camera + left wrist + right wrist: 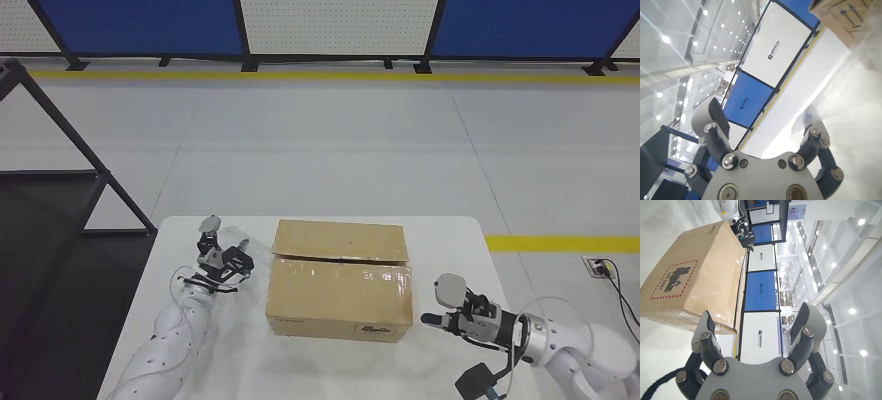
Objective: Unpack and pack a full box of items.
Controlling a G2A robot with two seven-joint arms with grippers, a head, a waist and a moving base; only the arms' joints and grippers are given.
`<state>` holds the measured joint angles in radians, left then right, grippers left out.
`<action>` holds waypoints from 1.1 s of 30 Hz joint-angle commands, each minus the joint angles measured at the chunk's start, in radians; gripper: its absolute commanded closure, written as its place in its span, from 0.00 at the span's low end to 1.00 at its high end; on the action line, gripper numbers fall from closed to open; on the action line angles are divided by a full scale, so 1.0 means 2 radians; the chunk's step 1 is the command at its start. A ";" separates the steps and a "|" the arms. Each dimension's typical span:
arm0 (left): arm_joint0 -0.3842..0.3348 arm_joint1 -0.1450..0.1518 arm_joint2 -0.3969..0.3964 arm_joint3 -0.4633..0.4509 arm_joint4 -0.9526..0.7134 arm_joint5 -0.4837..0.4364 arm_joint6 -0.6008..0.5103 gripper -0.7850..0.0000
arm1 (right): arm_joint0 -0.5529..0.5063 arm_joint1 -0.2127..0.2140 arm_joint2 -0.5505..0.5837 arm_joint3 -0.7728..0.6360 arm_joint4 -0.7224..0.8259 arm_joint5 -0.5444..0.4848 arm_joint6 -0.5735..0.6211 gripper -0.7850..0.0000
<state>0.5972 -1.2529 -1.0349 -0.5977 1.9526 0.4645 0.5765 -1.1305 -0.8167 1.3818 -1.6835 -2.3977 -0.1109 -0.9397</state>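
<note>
brown cardboard box (340, 280): flaps shut, contents hidden | left wrist view: box cut by picture edge, one corner showing | whitish blurred haze (851, 106) veils a tip of the left gripper's (762, 115) fingers (814, 132); its nature unclear | white bench (445, 250): near edge cut off

White table (330, 370), two items on it: clear plastic bag by left gripper, and cardboard box (340, 285), flaps down, standing between left gripper (762, 113) and right gripper (756, 311), apart from both.
</note>
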 commanded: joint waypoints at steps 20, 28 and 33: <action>0.110 0.024 -0.084 -0.107 0.032 0.150 -0.068 0.00 | 0.055 -0.006 -0.037 0.034 -0.005 -0.003 -0.020 0.00; 0.168 0.035 -0.120 -0.180 0.076 0.156 -0.124 0.00 | 0.084 -0.010 -0.059 0.041 -0.011 -0.009 -0.025 0.00; 0.198 0.037 -0.132 -0.214 0.102 0.149 -0.165 0.00 | 0.096 -0.013 -0.071 0.050 -0.012 -0.009 -0.027 0.00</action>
<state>0.9828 -1.1791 -1.2947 -1.0144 2.1531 0.7684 0.2623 -0.9424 -0.8416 1.2446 -1.5867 -2.4210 -0.1298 -0.9939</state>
